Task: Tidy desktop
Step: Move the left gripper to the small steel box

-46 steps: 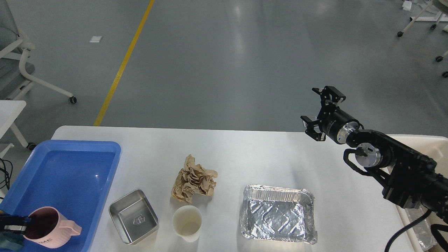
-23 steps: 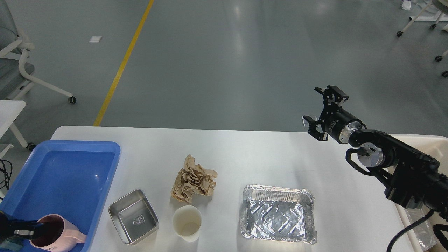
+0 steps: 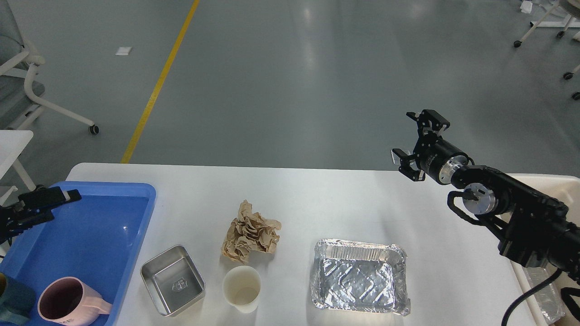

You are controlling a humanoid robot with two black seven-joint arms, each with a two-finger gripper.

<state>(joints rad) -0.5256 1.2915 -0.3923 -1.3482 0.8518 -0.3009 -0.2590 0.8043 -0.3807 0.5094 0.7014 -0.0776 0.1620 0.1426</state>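
On the desktop [image 3: 317,199], which filled the lower half of my head view, four things lay loose: a crumpled brown paper wad [image 3: 250,232] near the middle, a white paper cup [image 3: 242,288] just in front of it, a small steel tray [image 3: 173,279] to the left of the cup, and a foil container [image 3: 360,277] further right. The blue tray [image 3: 90,226] sat on the left end of the table, and a pink mug [image 3: 63,302] stood upright in its near corner, touching nothing of mine.

My left gripper [image 3: 43,204] hung over the far left edge of that tray, empty; its fingers stood wide apart. My right gripper [image 3: 419,145] was raised over the far right part of the table with its fingers spread and nothing between them. A cream-coloured bin [image 3: 539,181] showed behind my right arm.

I judged the mug to be sorted, so the step in hand was choosing the next item. The steel tray was nearest my left side; taking it would call for swinging the left arm right and down, fingers parted, to pinch one thin rim. The paper wad, cup and foil looked like rubbish for the bin, and the right arm seemed better placed for those.
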